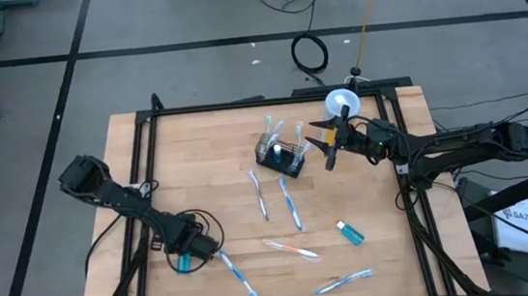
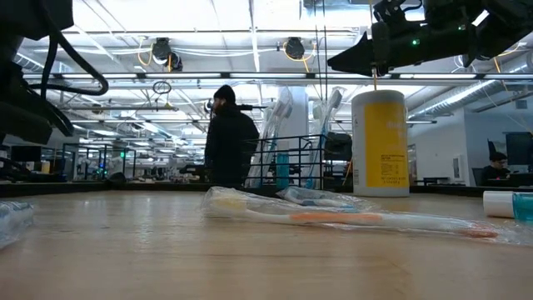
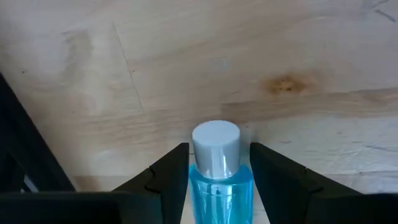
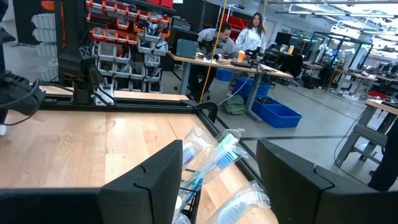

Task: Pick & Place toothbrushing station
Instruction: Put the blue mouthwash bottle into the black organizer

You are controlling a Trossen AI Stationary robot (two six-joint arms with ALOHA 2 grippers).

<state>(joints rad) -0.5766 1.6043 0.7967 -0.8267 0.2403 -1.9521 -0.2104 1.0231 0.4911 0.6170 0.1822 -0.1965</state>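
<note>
Toothbrushing station (image 1: pixel 280 156), the black mesh caddy, sits mid-table toward the far edge with wrapped brushes already standing in it. Step in hand looks like loading: left gripper (image 1: pixel 185 259) is part open around a small blue bottle (image 3: pixel 219 180) near the front-left corner, well apart from the caddy. Right gripper (image 1: pixel 329 142) hovers released just beside the caddy, holding nothing. Next: lift the bottle, carry it across, drop it in.

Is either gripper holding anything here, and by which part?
The left gripper holds nothing yet; its open fingers stand either side of a small blue bottle's white cap. The right gripper holds nothing.
</note>
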